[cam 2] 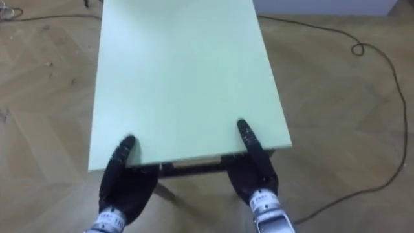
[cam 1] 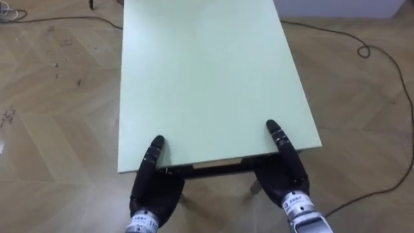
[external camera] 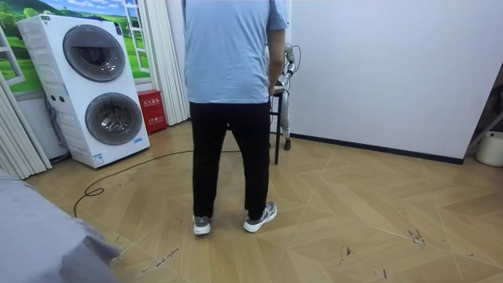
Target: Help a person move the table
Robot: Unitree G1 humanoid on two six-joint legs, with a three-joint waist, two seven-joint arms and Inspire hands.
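A wooden floor (cam 1: 58, 97) with a zigzag pattern is spreading under everything, and a white wall (external camera: 393, 71) is closing the room on the room view's right. A person (external camera: 228, 94) in a light blue shirt and black trousers is standing in the middle of the room view with the back to the camera, covering most of the table and of the robot behind it. What the person's hands are doing with the table I cannot tell. Two washing machines (external camera: 90, 86), one on top of the other, are standing at the room view's left.

In the eye views the table (cam 1: 213, 77), with a pale green top, is stretching away from the robot, and its near edge is lying just before the robot's hands. The left hand (cam 1: 155, 188) is sitting at the near left corner, its thumb lying on the top and the rest going under the edge. The right hand (cam 1: 284, 175) is doing the same at the near right corner. Whether either hand is closing on the edge I cannot tell, because the underside is hidden.

A thin dark cable (cam 1: 388, 65) is curving over the floor to the right of the table.
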